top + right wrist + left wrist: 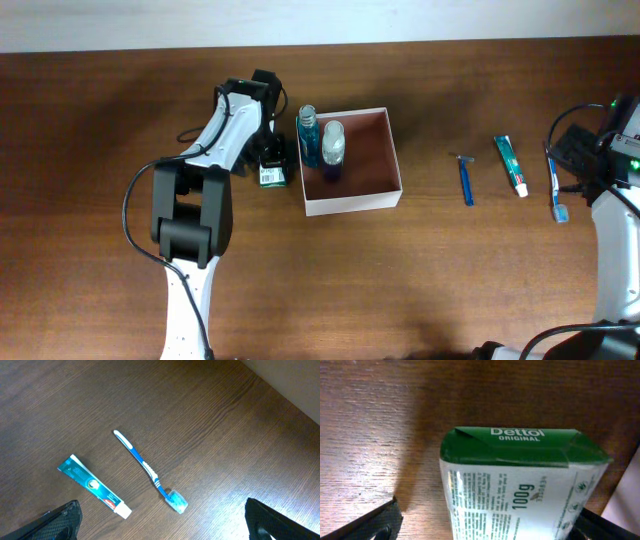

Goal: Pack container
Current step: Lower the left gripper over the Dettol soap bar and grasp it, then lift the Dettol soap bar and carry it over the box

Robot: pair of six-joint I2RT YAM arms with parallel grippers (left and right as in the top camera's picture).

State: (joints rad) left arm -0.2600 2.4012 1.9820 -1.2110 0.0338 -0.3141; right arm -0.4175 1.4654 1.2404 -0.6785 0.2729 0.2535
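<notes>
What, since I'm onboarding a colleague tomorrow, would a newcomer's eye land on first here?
The white-walled container mid-table, two bottles inside. Just left of it, the left arm's open jaws straddle a green Dettol soap box; razor, toothpaste and toothbrush lie in a row at right.

The table (420, 280) is dark brown with a fine wood grain. The box (352, 204) has white outer walls and a reddish-brown inside. The blue bottle (308, 135) is clear teal-blue with a clear, pale top; the white-topped bottle (332, 150) is deep blue below. The soap pack (520, 485) has a green flap with white lettering and a white side with black print. The razor (466, 180) is blue. The toothpaste (94, 486) is teal with a red band and a white cap. The toothbrush (147, 469) is blue and white, with a pale blue head.
</notes>
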